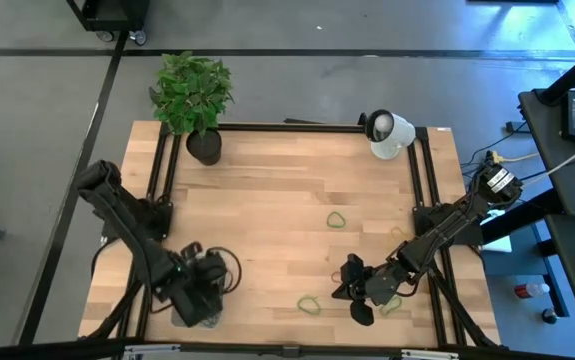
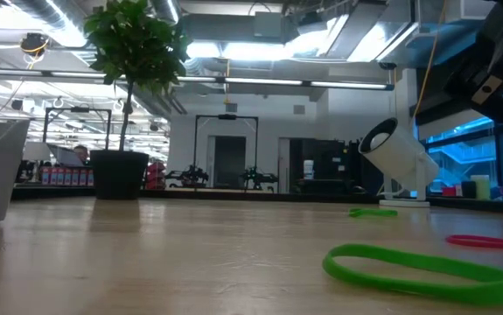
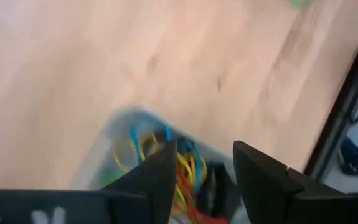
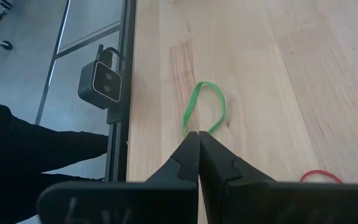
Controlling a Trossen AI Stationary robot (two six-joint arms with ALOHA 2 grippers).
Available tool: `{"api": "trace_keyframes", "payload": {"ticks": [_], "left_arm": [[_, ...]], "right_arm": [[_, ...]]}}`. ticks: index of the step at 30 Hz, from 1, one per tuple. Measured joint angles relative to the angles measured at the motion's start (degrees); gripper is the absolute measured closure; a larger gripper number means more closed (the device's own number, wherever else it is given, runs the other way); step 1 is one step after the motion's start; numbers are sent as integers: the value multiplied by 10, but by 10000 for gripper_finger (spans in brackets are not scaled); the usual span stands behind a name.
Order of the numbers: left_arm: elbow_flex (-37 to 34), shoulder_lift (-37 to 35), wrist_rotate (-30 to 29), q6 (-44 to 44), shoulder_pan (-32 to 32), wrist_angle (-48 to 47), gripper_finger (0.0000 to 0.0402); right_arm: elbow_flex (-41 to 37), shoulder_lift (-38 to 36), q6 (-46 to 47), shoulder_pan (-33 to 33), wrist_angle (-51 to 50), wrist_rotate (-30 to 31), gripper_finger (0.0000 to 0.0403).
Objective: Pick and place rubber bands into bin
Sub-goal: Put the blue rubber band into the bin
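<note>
High view: the left hand [image 1: 199, 292] sits at the lower left of the wooden counter [image 1: 267, 200], above the bin, which is hidden under it here. The right hand [image 1: 352, 290] lies at the lower right. Green rubber bands lie loose on the counter, one at lower centre [image 1: 310, 304] and one right of centre [image 1: 337, 219]. A potted plant [image 1: 193, 95] stands at the upper left, a white lamp [image 1: 387, 133] at the upper right.

Low view: a green band [image 2: 426, 267] fills the lower right foreground; a red band [image 2: 489, 241] lies behind it at the right edge.

Left wrist view: the fingers [image 3: 154, 183] stand moderately apart, holding nothing, over the bin [image 3: 113, 134], which contains yellow, red and blue bands [image 3: 185, 171].

Right wrist view: the fingers [image 4: 194, 165] are pressed together, tips meeting at the near end of a green band [image 4: 205, 109]; it is not pinched but lies on the counter below them.
</note>
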Motion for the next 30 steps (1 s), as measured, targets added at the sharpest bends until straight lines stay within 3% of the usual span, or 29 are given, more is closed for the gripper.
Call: {"api": "trace_keyframes", "payload": {"ticks": [5,8,11,15,20,24,30], "left_arm": [[0,-28,-32,105,62,0,294],[0,-25,-17,213,110,7,351],[0,-8,16,346,159,46,392],[0,5,65,513,216,112,400],[-56,-4,106,638,289,183,400],[-131,-33,196,687,345,269,400],[-223,-106,259,726,389,335,400]], "right_arm": [[0,0,30,-6,-1,15,401],[3,0,59,-6,-15,34,401],[33,0,120,-6,-107,43,401],[104,0,246,-6,-322,43,401],[168,0,464,-6,-544,23,402],[168,3,609,-6,-597,-36,402],[165,51,592,-6,-602,-81,393]]}}
